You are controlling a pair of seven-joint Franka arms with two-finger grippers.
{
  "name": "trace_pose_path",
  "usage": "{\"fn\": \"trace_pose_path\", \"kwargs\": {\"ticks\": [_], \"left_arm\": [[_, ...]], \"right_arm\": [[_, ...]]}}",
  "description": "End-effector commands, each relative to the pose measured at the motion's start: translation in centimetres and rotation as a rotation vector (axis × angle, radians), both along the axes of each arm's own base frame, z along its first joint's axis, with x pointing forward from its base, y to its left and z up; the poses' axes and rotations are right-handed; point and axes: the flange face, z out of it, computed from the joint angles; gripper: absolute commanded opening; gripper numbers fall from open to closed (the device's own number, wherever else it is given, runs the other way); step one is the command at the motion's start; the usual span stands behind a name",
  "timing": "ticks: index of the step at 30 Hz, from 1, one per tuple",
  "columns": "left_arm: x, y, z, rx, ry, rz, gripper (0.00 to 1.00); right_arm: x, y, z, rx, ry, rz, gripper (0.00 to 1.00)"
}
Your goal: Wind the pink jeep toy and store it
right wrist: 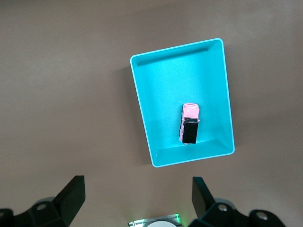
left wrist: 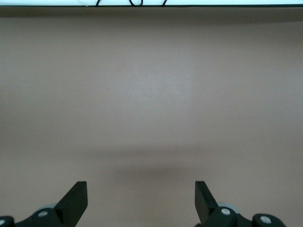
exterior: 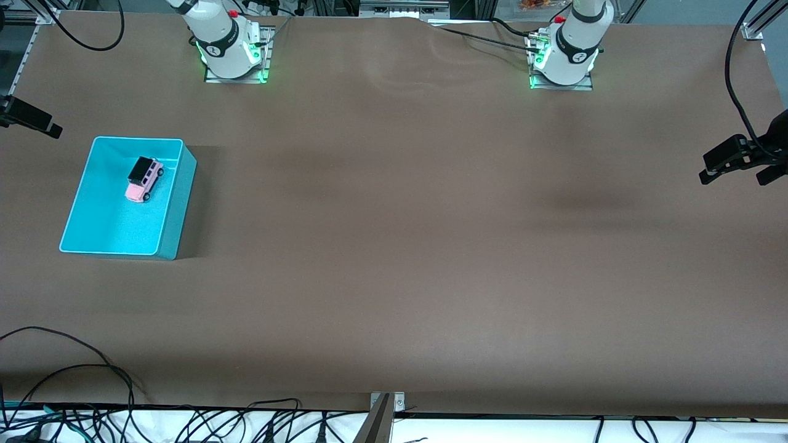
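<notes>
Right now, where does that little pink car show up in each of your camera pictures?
Front view: the pink jeep toy sits in the turquoise bin, toward the right arm's end of the table.
Left wrist view: not in it; only bare table.
Right wrist view: the toy sits inside the bin.
Shared landmark: the bin.

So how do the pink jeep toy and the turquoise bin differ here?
The pink jeep toy is tiny; the turquoise bin is far larger and holds it. The jeep is light pink with a black roof, while the bin is one plain turquoise. The jeep lies askew to the bin's walls, in the part of the bin farther from the front camera. Both sit toward the right arm's end of the table.
</notes>
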Motion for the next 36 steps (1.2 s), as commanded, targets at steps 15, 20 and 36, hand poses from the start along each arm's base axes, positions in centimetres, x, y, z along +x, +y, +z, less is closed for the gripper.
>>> {"fn": "trace_pose_path", "kwargs": {"ticks": [15, 20, 36], "left_arm": [[-0.8, -0.3, 0.5, -0.014, -0.004, -0.014, 1.00], [-0.8, -0.3, 0.5, -0.014, -0.003, -0.014, 1.00], [-0.8, -0.4, 0.5, -0.014, -0.003, -0.014, 1.00]], "right_arm": [[0.1, 0.1, 1.0, 0.021, -0.006, 0.042, 1.00], [0.3, 0.3, 0.8, 0.021, -0.004, 0.039, 1.00], [0.6, 2.5, 0.8, 0.015, -0.003, 0.066, 1.00]]}}
